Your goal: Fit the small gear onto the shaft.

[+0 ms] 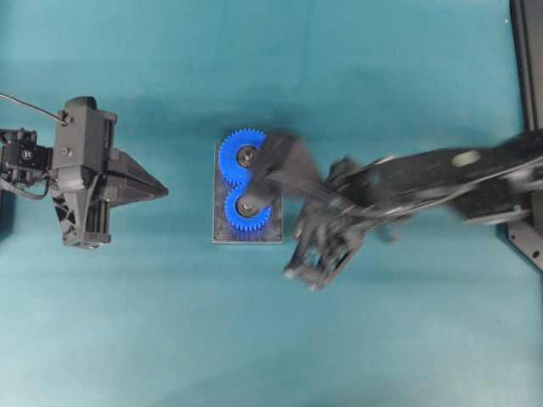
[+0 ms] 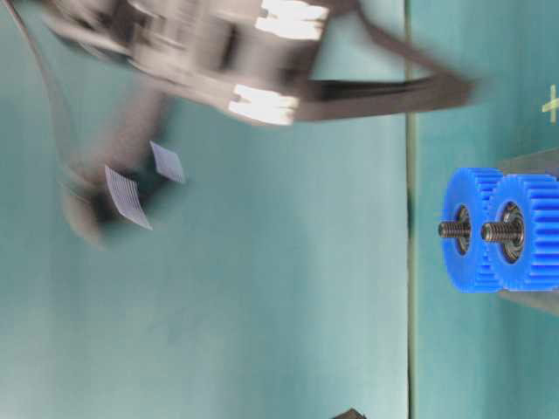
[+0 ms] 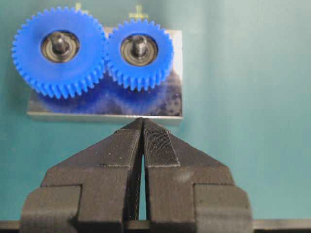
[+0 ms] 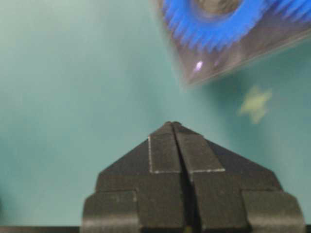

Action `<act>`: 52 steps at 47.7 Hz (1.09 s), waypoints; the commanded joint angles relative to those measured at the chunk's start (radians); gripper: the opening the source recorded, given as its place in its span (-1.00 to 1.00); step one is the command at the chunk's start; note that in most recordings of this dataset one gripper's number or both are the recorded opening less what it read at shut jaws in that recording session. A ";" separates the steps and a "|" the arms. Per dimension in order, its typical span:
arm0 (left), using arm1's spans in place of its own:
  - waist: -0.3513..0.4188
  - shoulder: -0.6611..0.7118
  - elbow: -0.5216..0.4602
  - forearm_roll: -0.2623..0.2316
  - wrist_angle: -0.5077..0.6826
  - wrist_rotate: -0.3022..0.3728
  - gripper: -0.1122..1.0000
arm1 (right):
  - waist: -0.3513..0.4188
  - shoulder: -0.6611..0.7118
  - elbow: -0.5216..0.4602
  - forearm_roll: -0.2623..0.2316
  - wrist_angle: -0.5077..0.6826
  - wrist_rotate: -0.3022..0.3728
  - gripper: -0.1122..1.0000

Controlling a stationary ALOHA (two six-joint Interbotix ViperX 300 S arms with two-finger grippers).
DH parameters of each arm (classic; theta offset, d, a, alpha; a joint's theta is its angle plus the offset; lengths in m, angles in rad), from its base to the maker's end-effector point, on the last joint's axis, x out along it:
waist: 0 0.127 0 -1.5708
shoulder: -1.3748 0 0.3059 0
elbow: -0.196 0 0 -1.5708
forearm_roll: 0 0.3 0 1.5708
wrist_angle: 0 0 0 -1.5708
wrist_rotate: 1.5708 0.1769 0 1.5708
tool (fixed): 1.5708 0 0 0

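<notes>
On the grey plate (image 3: 104, 104): small gear (image 3: 140, 54) seated over its shaft (image 3: 139, 45), axis upright, meshed beside the large gear (image 3: 59, 51); right gripper (image 4: 174, 125) pinched shut, empty, just beside plate; left gripper (image 3: 143, 121) likewise shut, empty, facing plate.

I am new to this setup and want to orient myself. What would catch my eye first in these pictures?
First, two bright-blue gears meshed side by side on a grey metal plate at the table's centre: the small gear seated on the shaft, beside the larger gear. Next, the right end effector, shut and empty, blurred above the teal table near the plate. The left end effector, shut too, points at the plate.
</notes>
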 commanded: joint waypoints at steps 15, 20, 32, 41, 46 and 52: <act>-0.002 -0.006 -0.034 0.003 -0.074 0.014 -0.80 | -0.048 -0.150 0.178 -0.103 -0.212 -0.005 -0.79; -0.005 -0.006 -0.034 0.003 -0.075 0.014 -0.80 | -0.064 -0.166 0.218 -0.107 -0.229 -0.020 -0.79; -0.028 -0.011 -0.051 0.003 -0.075 0.014 -0.80 | -0.110 -0.186 0.290 -0.127 -0.390 -0.054 -0.79; -0.035 -0.012 -0.064 0.003 -0.075 0.012 -0.80 | -0.135 -0.219 0.362 -0.150 -0.586 -0.055 -0.79; -0.035 -0.012 -0.066 0.003 -0.074 0.012 -0.80 | -0.140 -0.247 0.413 -0.150 -0.690 -0.054 -0.79; -0.034 -0.011 -0.066 0.003 -0.075 0.011 -0.80 | -0.140 -0.281 0.462 -0.150 -0.759 -0.049 -0.79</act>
